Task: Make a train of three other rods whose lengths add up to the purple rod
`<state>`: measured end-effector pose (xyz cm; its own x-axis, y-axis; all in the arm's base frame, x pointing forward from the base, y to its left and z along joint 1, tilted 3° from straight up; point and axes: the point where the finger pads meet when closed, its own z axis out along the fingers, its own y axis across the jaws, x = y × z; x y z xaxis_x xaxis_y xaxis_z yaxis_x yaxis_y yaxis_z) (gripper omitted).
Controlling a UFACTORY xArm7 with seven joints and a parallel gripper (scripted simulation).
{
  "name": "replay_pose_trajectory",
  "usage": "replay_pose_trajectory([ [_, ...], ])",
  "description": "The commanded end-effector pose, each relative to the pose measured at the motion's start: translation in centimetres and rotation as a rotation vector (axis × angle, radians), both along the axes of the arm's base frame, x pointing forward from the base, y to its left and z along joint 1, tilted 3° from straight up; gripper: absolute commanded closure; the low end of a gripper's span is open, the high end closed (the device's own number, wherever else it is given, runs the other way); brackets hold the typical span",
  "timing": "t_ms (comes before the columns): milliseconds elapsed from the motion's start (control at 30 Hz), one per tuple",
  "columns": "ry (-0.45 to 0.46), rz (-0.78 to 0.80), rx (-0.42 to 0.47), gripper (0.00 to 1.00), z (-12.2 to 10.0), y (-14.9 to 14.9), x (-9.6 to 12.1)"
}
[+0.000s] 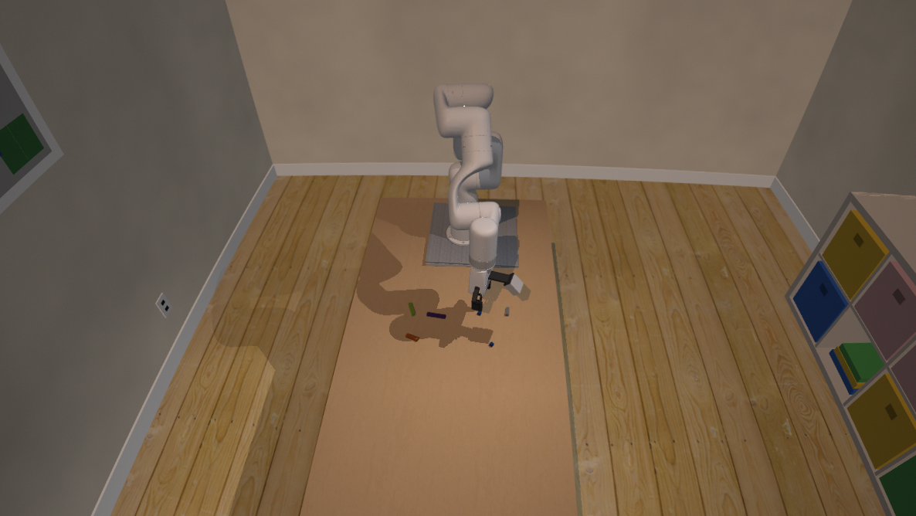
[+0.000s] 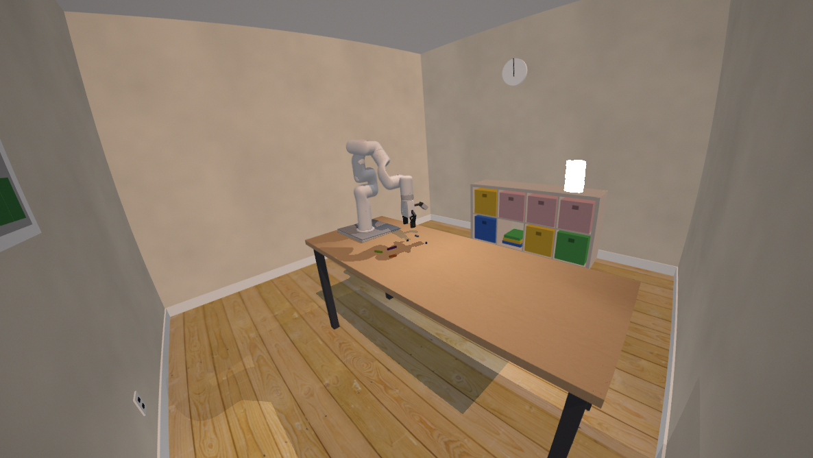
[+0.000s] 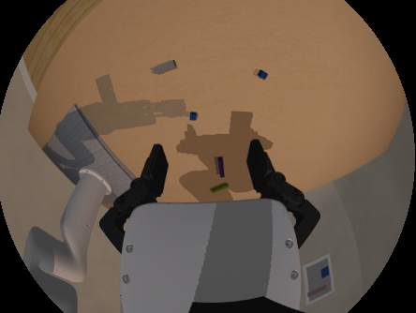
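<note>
The end effector (image 1: pixel 477 303) (image 2: pixel 408 221) (image 3: pixel 206 152) is released, its fingers spread wide with nothing between them, above the tabletop (image 1: pixel 442 416) (image 2: pixel 483 284) (image 3: pixel 304 47). Nearest to it in the top view lies the first blue rod (image 1: pixel 478 313) (image 2: pixel 407 240) (image 3: pixel 193 116); the grey rod (image 1: pixel 507 311) (image 2: pixel 417 236) (image 3: pixel 164 67) lies to one side, and the second blue rod (image 1: pixel 491 344) (image 2: pixel 426 243) (image 3: pixel 262 74) stands apart from both. Farther off are the purple rod (image 1: pixel 436 315) (image 2: pixel 391 247) (image 3: pixel 221 167), the reference length, and the lime rod (image 1: pixel 412 308) (image 2: pixel 378 251) (image 3: pixel 219 187), set at an angle to it. The orange rod (image 1: pixel 412 337) (image 2: pixel 392 256) lies near these two, outside the wrist view.

Progress: no train is formed; no two rods meet end to end. By the colour code, the required set is judged to be orange and both blues (4 + 1 + 1 = 6). All gathering, aligning and closing of gaps remains.

Obstacles: the purple rod lies between the first blue and the orange, so a train built beside the orange would need clearance from purple and lime. Grey may crowd a train built near the first blue. The base plate (image 1: pixel 435 257) (image 3: pixel 77 114) and, beyond the tabletop, the shelf unit (image 1: pixel 897 211) (image 2: pixel 528 186) appear uninvolved.
</note>
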<state>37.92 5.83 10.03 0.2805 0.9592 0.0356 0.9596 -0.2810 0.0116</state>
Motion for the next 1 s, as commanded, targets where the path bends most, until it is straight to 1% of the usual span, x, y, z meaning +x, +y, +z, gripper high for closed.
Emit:
replay_pose_trajectory([
  [0,-0.004,0.167,0.006,0.00,0.0,0.3,1.7],
  [433,-0.017,0.552,-0.003,0.00,-0.4,1.1,5.4],
  [500,-0.017,0.552,-0.003,0.00,-0.4,1.1,5.4],
  [533,-0.020,0.636,-0.004,0.00,-0.6,1.3,6.2],
  [967,-0.035,1.021,-0.011,0.00,-1.6,2.2,9.7],
])
